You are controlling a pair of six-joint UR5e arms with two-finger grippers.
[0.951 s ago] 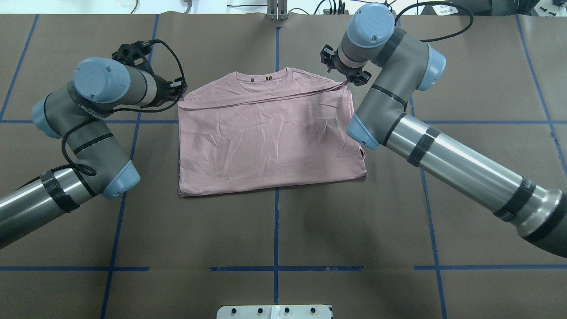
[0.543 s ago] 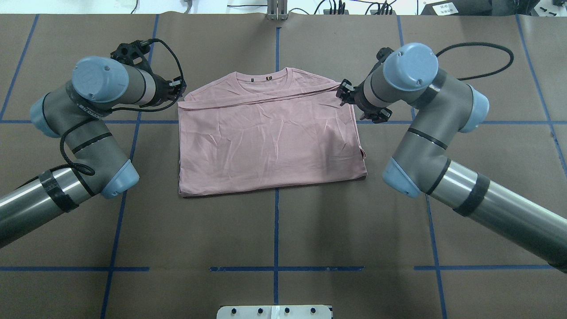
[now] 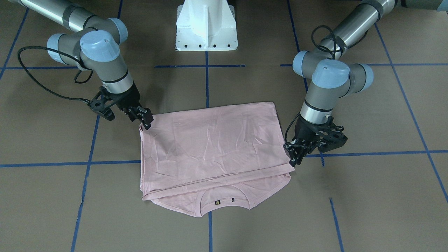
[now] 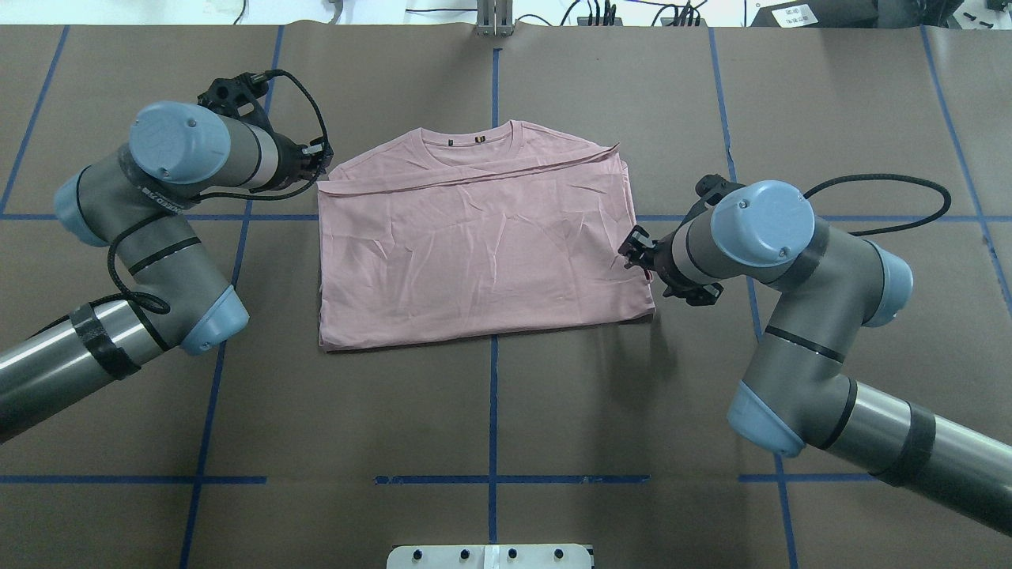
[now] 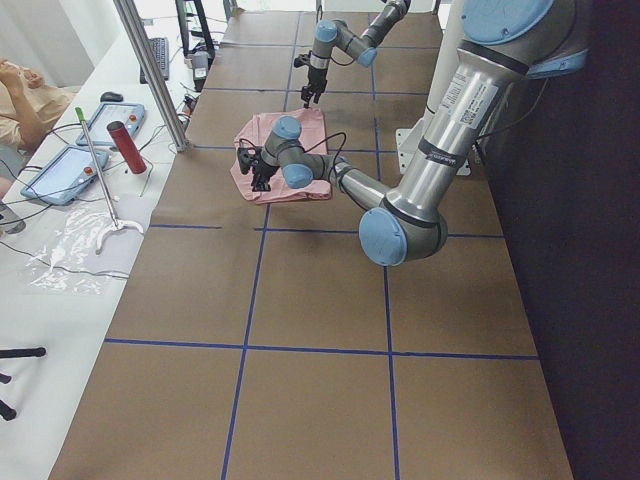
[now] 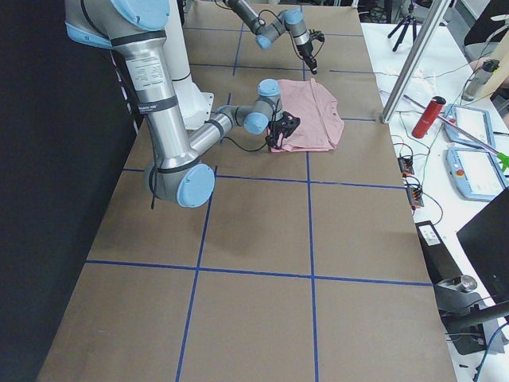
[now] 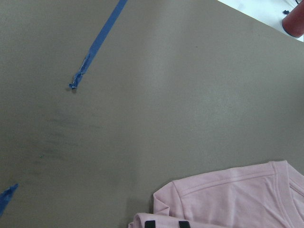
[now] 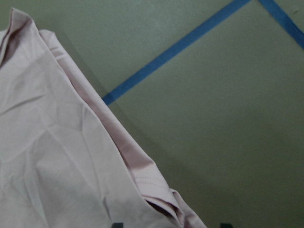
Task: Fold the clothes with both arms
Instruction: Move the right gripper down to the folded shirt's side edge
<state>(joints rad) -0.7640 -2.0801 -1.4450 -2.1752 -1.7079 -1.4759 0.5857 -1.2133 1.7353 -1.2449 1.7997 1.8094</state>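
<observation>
Creased pink T-shirt, folded to a rough rectangle, on matte brown table; right gripper spread wide beside its edge; left gripper at a corner, grip impossible to tell

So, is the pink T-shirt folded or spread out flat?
Folded: the T-shirt lies as a rectangle, no sleeves sticking out, and a folded-over edge runs just below the collar.

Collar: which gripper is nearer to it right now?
Left. The left gripper is at the T-shirt's shoulder corner, level with the collar. The right gripper is at the opposite side edge, further down toward the robot.
</observation>
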